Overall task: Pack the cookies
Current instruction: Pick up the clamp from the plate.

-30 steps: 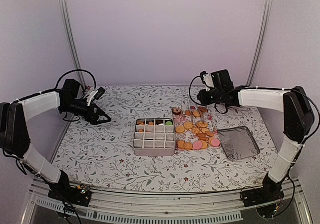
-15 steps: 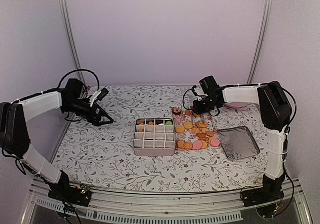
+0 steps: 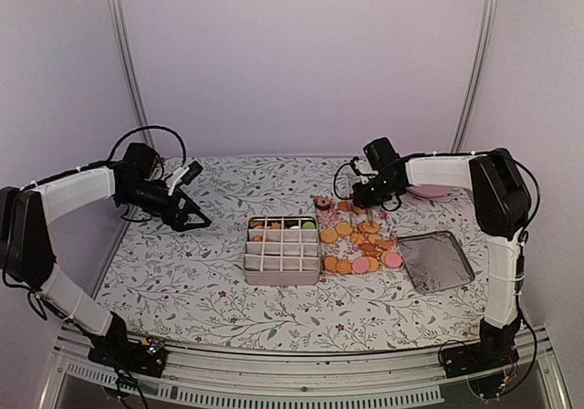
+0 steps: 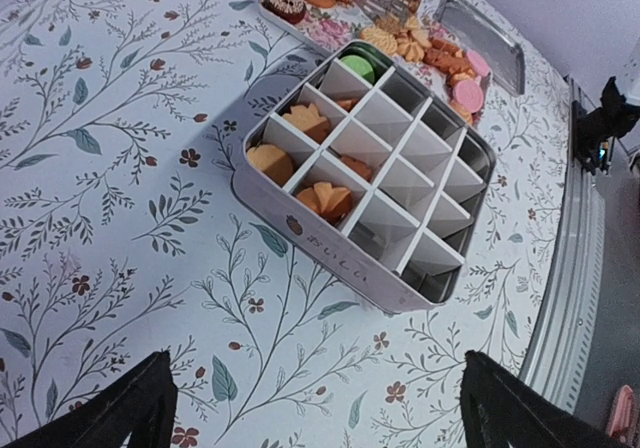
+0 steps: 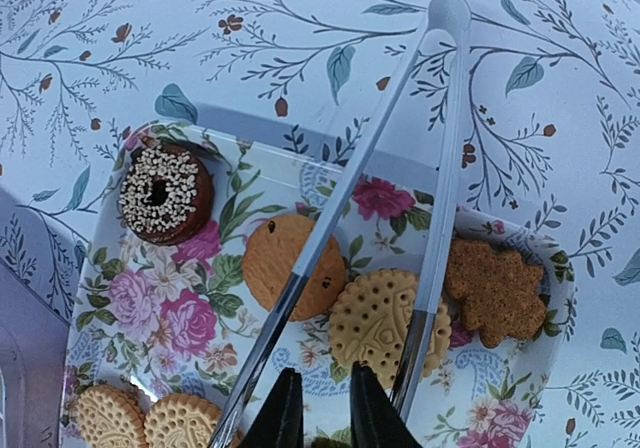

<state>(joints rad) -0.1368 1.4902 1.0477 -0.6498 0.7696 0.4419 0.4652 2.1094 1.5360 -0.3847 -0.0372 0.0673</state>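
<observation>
Left claw (image 4: 315,403) gapes wide, empty; right claw (image 5: 322,408) (fingers (image 5: 285,413) a slit apart, gripping nothing) hangs between the arms of long silver tongs (image 5: 329,218), right of centre

Bare tablecloth (image 3: 173,263) is lying open left of the divided tin (image 3: 281,277); right of it, cookies (image 3: 360,245), tongs (image 5: 357,168) and tin lid (image 3: 436,261) are blocking passage.

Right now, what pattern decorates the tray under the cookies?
Pink roses with green leaves on the tray; right wrist view.
</observation>
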